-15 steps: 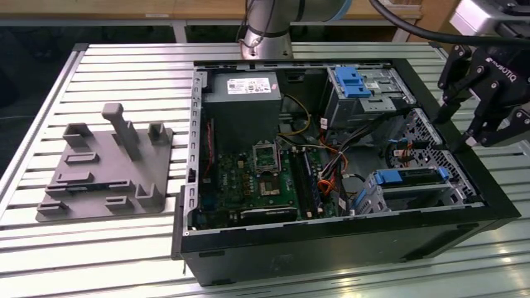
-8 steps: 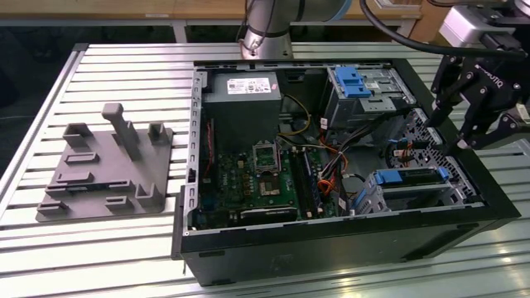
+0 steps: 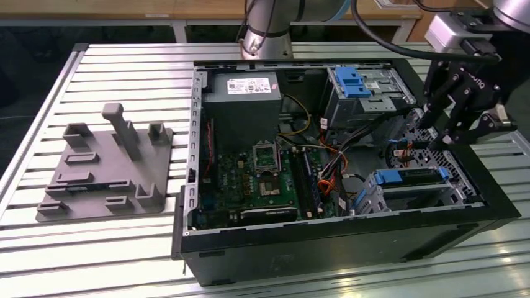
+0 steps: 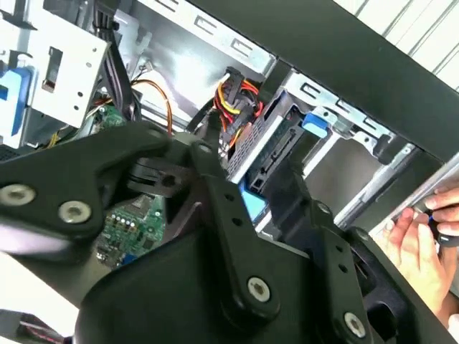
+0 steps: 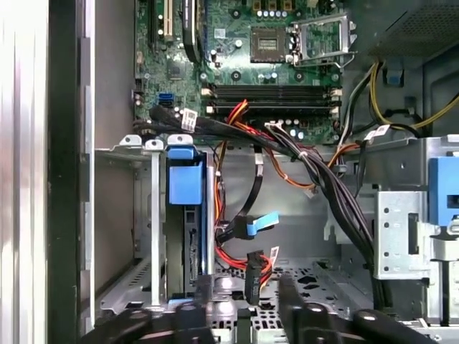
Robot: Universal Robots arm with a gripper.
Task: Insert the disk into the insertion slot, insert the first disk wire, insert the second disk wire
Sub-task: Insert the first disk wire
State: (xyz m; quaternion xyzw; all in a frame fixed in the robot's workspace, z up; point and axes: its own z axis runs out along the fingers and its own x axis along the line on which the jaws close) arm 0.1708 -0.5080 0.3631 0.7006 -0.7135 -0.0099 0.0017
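Note:
The disk (image 3: pixel 411 178), in its bright blue carrier, sits inside the insertion slot (image 3: pixel 453 194), the small grey cage at the case's near corner on the exterior view's right. In the first wrist view the disk (image 5: pixel 188 229) stands edge-on in the slot (image 5: pixel 153 236). Next to it hang a black connector (image 5: pixel 253 276) on red and yellow wires and a blue-tipped connector (image 5: pixel 262 223), both loose. My gripper (image 5: pixel 247 309) is open, with the black connector in the gap between its fingers. In the exterior view my gripper (image 3: pixel 443 139) hovers behind the cage.
The open computer case (image 3: pixel 331 242) lies on a slatted metal table, with a grey fixture plate (image 3: pixel 103 180) on the exterior view's left. A taller bay with a blue latch (image 3: pixel 354 81) stands behind the cage. Wire bundles (image 5: pixel 323 172) cross nearby. A person's hand (image 4: pixel 423 240) rests outside the case wall.

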